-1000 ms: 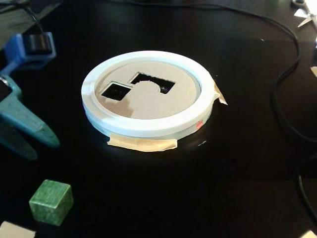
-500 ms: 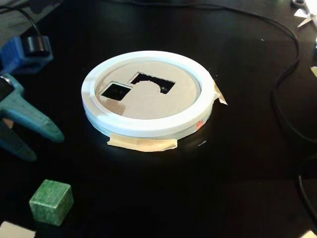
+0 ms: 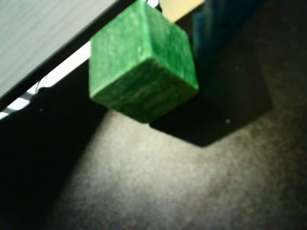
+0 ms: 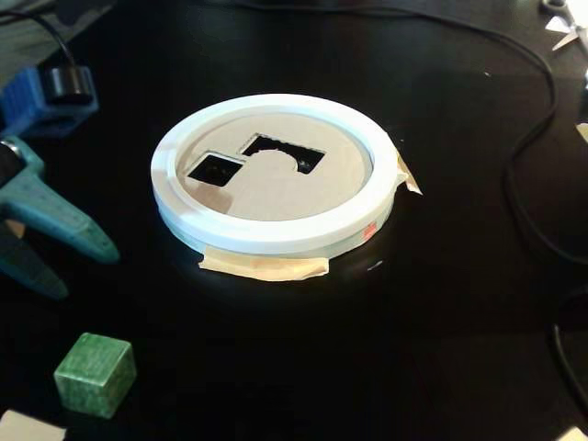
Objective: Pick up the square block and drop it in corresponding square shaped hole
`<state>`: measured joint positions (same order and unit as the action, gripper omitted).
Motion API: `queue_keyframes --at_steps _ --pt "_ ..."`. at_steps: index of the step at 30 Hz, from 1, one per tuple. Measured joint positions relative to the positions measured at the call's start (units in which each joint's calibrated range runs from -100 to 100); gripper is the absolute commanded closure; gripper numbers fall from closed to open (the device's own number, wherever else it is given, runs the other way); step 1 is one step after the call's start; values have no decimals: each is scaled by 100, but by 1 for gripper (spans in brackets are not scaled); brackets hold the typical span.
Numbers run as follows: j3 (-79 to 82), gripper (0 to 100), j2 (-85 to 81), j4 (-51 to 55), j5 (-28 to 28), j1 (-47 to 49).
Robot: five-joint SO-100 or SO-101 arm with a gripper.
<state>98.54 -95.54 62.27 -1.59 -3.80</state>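
Block: the green block (image 4: 95, 373) is seen on the mat, well in front of the ring (image 4: 276, 234).
Gripper (image 4: 41, 241): spread, nothing is pinched.
Risk: the block may be knocked away.

A black tabletop (image 4: 441, 303) fills the fixed view, glossy under overhead light. A dark cable (image 4: 528, 129) snakes toward three o'clock.

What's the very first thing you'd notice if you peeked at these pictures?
The big white ring in the middle of the black table grabs the eye in the fixed view; its tan inner plate has a square hole and another cut-out. Next comes the green block, sitting alone near the bottom left corner. The teal hand reaches in from the left edge, not touching the block.
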Motion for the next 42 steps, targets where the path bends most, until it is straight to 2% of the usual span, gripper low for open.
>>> queue_keyframes --at_steps 32,42 --pt "-78 21 27 10 0 40" --pt "-820 21 27 834 -122 40"
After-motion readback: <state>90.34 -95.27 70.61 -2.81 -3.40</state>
